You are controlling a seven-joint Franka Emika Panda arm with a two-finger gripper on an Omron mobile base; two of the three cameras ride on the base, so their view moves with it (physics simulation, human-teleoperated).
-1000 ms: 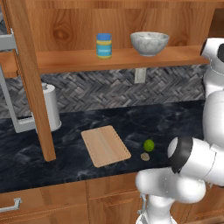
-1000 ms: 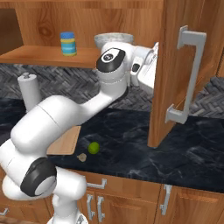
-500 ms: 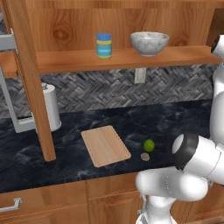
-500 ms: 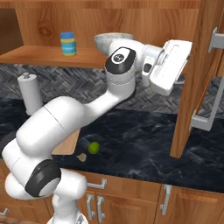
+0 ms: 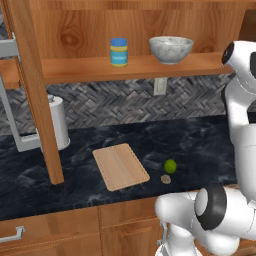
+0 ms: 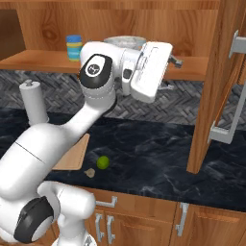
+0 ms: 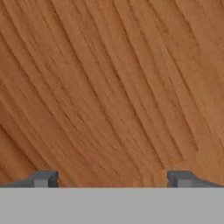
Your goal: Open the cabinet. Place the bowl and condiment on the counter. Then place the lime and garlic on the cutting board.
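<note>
Inside the opened cabinet [image 6: 211, 86], doors swung wide: gripper [image 6: 169, 72] raised at shelf height, fingers spread apart and empty, aimed at bare wood in the hand view. Bowl [image 5: 170, 48] sitting on the shelf just behind the hand, toward the robot's left of the fingertips [image 7: 43, 178]; condiment [image 5: 118, 52] farther left along the same shelf. Lime [image 5: 170, 165] and garlic [image 5: 165, 179] down on the counter [image 5: 200, 140], just beside the cutting board [image 5: 120, 166]. Likely next: a swing left to meet the bowl.

Even, bright rendered light with no glare, only faint soft shadows under the shelf [image 5: 135, 67] and on the dark surface [image 5: 200, 137]; close-up wood grain looks slightly blurred.
</note>
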